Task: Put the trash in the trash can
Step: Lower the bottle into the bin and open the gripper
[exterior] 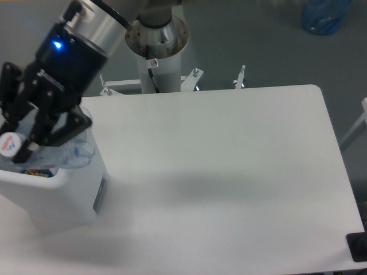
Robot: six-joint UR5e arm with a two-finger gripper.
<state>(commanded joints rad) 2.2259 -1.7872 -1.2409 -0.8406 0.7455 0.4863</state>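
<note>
End effector (20,134) pinching the bottle (51,153) over the trash can (69,192) at the surface's left edge.
The black fingers (57,123) are clamped around the crinkled clear bottle near its neck, and its white cap (10,144), which bears a red mark, points toward the camera. The bottle's clear body hangs over the bin's open top, extending across the right-hand rim. A colourful item (35,171) shows inside the bin beneath it. The bin stands at the left edge of the white surface (229,172), with a grey panel (100,193) on its right wall. A blue light (56,44) glows on the wrist.
</note>
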